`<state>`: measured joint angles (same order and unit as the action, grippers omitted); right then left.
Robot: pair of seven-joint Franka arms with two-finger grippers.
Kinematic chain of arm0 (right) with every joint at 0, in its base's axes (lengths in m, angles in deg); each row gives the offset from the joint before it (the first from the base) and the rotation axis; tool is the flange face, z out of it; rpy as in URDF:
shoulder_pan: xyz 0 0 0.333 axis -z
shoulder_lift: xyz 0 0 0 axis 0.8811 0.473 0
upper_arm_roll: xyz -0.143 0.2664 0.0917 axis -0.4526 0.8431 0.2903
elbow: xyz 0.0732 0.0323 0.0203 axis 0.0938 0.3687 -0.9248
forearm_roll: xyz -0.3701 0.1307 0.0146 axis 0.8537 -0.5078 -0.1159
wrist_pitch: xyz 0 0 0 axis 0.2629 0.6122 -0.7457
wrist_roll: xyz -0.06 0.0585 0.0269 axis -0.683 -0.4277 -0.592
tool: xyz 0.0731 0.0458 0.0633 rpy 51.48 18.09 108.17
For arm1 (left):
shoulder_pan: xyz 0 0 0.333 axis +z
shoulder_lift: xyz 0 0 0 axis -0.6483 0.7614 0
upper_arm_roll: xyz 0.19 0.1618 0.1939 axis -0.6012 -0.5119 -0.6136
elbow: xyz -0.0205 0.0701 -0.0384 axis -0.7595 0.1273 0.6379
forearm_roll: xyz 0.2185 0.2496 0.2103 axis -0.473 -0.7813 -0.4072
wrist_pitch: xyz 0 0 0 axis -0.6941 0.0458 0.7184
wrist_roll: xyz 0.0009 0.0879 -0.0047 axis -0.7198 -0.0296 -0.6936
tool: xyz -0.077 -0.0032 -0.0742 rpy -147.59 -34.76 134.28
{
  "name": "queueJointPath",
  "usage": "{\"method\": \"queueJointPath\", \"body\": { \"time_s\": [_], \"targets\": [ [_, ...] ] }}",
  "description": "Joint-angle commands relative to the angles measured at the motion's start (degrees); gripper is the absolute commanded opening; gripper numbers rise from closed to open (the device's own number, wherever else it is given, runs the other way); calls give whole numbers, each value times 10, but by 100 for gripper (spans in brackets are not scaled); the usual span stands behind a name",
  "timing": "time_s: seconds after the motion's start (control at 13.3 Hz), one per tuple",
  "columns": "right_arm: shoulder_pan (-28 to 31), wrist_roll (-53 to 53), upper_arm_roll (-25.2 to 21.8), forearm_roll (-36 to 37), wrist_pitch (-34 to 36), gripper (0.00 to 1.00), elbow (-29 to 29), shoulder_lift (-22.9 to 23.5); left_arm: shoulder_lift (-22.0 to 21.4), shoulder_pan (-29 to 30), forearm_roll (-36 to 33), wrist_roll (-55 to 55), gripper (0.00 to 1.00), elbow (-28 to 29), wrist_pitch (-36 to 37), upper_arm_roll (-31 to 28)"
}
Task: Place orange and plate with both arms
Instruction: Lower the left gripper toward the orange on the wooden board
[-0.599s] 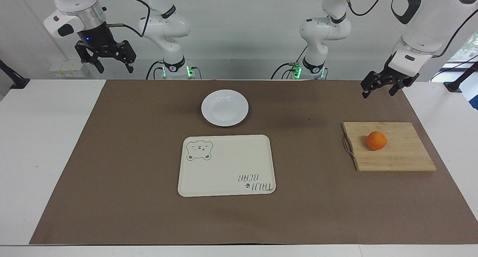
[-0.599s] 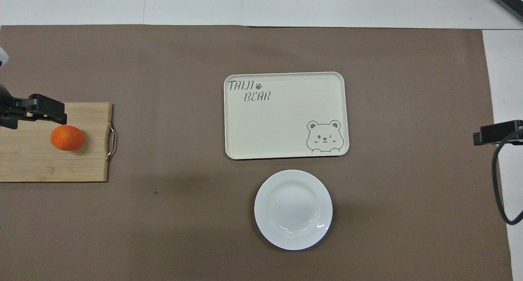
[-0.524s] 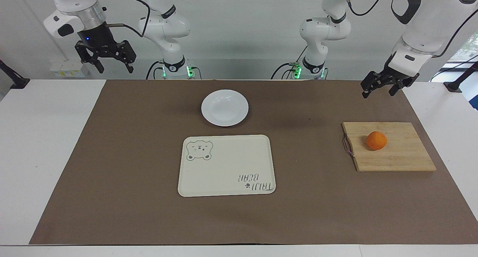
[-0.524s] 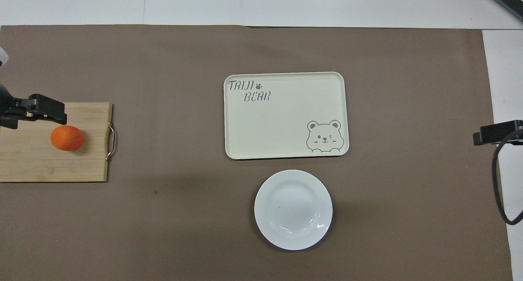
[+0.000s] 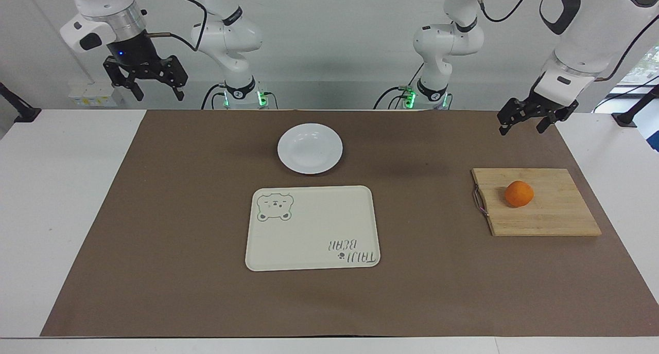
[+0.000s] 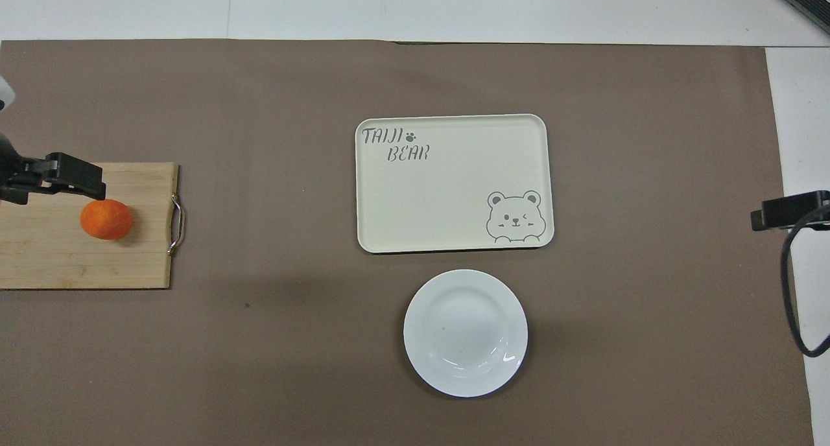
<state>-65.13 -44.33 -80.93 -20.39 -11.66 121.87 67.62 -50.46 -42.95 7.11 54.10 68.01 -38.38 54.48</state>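
While you watched from across the table, the right gripper (image 5: 153, 91) hung in the air above the table's edge at the right arm's end, its two fingers spread wide apart, holding nothing and touching nothing. The white plate (image 5: 310, 148) lay flat on the brown mat (image 5: 154, 241), near the middle of the table and close to the robots. Just beside it, farther from the robots, sat the cream tray (image 5: 312, 228) with the bear drawing, the two apart with a strip of mat between them. Toward the left arm's end of the table, the wooden cutting board (image 5: 535, 202) lay on the mat, and the orange (image 5: 518, 194) rested on it, nearer the board's middle than its handle end. The left gripper (image 5: 524, 123) was raised over the mat's edge near that board, its jaws also fully parted and bare. In the overhead view one finger (image 6: 71, 174) of it covered the board's corner beside the orange, yet from the facing view you could see it was well clear of both fruit and board.
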Motion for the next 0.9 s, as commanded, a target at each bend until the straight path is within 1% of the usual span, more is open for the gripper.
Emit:
{"method": "queueJointPath", "body": {
  "time_s": [0.0, 0.22, 0.52, 0.82],
  "targets": [
    [5, 0, 5, 7, -7, 100, 9, -6, -15, 15, 4, 41, 100, 35, -29, -2],
    [5, 0, 5, 7, -7, 100, 9, -6, -16, 32, 5, 80, 100, 63, -52, -3],
    [5, 0, 5, 7, -7, 100, 9, -6, -16, 71, 5, 150, 100, 111, -112, -3],
    [5, 0, 5, 7, -7, 100, 9, -6, -11, 86, 5, 193, 100, 168, -178, -3]
  ]
}}
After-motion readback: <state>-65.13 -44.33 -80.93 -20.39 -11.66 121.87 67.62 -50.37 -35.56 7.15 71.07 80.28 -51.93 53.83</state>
